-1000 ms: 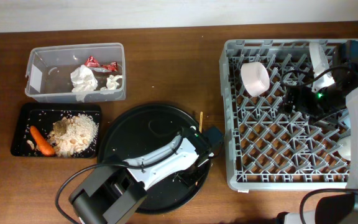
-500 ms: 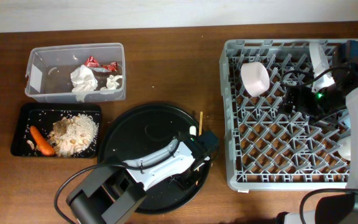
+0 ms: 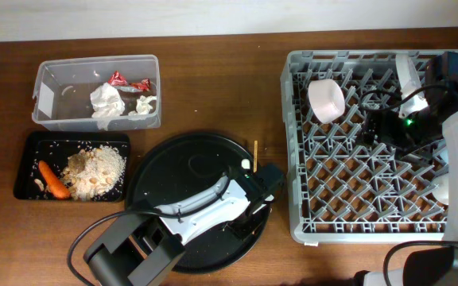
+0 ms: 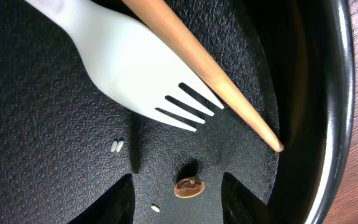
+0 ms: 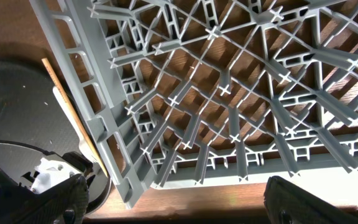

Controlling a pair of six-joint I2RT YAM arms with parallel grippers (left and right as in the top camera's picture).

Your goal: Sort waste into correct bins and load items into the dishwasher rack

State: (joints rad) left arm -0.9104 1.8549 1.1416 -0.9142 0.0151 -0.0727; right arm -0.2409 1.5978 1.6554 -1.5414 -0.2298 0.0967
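A white fork (image 4: 120, 59) and a wooden chopstick (image 4: 197, 68) lie side by side on the round black tray (image 4: 316, 93), by its right rim. My left gripper (image 4: 180, 205) is open just above the tray floor. A small brown scrap (image 4: 188, 187) and rice grains (image 4: 117, 145) lie between its fingers. In the overhead view the left gripper (image 3: 257, 191) is over the tray's right side, and the chopstick (image 3: 255, 151) sticks out past it. My right gripper (image 5: 176, 202) is open and empty above the grey dishwasher rack (image 3: 300, 151). The rack holds a pinkish bowl (image 3: 325, 101).
A clear tub (image 3: 50, 75) at the back left holds white tissues (image 3: 106, 101) and a red wrapper (image 3: 119, 79). A shallow black tray (image 3: 30, 143) below it holds a carrot piece (image 3: 52, 179) and rice scraps (image 3: 95, 171). The rack's lattice (image 5: 229, 81) fills the right wrist view.
My left gripper has shifted slightly over the round tray's right side. The right arm has not moved.
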